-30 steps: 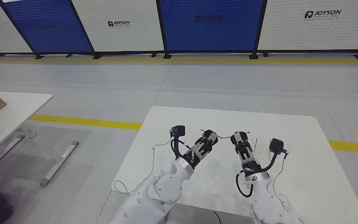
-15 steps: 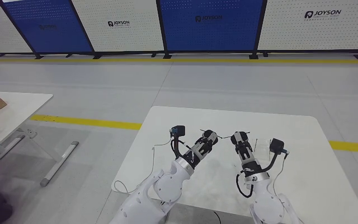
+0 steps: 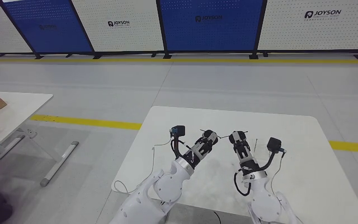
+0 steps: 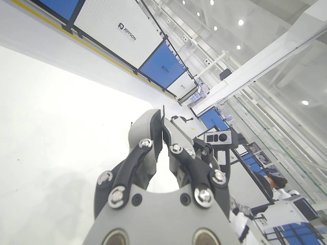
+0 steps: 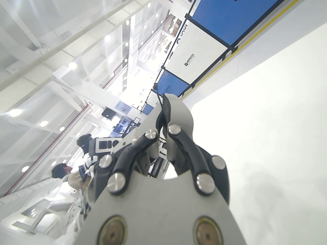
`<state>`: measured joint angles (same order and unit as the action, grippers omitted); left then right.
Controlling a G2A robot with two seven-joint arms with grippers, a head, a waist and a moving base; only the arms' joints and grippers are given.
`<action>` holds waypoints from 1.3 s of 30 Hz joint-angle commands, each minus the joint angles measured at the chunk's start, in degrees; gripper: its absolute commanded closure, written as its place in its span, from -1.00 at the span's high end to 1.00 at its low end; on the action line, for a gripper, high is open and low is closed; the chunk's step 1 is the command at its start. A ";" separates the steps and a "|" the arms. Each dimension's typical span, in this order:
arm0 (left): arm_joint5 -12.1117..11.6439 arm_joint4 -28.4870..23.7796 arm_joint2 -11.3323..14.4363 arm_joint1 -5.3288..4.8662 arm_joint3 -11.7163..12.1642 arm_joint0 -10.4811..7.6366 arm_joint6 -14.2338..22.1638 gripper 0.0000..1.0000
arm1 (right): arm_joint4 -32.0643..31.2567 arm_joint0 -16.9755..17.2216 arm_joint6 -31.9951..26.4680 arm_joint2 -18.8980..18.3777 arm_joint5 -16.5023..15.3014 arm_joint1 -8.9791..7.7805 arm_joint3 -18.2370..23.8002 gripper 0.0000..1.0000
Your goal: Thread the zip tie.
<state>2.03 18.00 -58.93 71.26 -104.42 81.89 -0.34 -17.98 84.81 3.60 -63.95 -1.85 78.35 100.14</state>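
1. The zip tie (image 3: 224,136) is a thin black strip. It is held between the two grippers over the middle of the white table (image 3: 184,126).
2. The left gripper (image 3: 208,136) is clenched on one end of the zip tie. In the left wrist view its fingers press flat together, and a short black tip (image 4: 163,109) pokes out just past the fingertips.
3. The right gripper (image 3: 237,137) is clamped on the other part of the strip. In the right wrist view the zip tie (image 5: 158,95) runs up between the closed fingers, and its free end stands out beyond them.
4. The top view gives the layout. The two grippers are near each other, with the strip bridging the small gap between them.
5. The wrist views give the grip itself, with the strip edge-on in each pair of fingers.
6. The top view also takes in a second table (image 3: 17,109) at the left edge, well apart, and a yellow floor line (image 3: 84,121) between the two tables.
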 commanded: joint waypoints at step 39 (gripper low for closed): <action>0.00 0.00 0.00 0.00 0.00 0.00 0.00 -1.00 | 10.98 -0.48 0.75 1.46 -9.48 1.71 -5.05 -1.00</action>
<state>2.03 18.00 -58.93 71.26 -104.42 81.89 -0.34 -7.54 84.18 4.19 -62.28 -10.80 80.04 95.05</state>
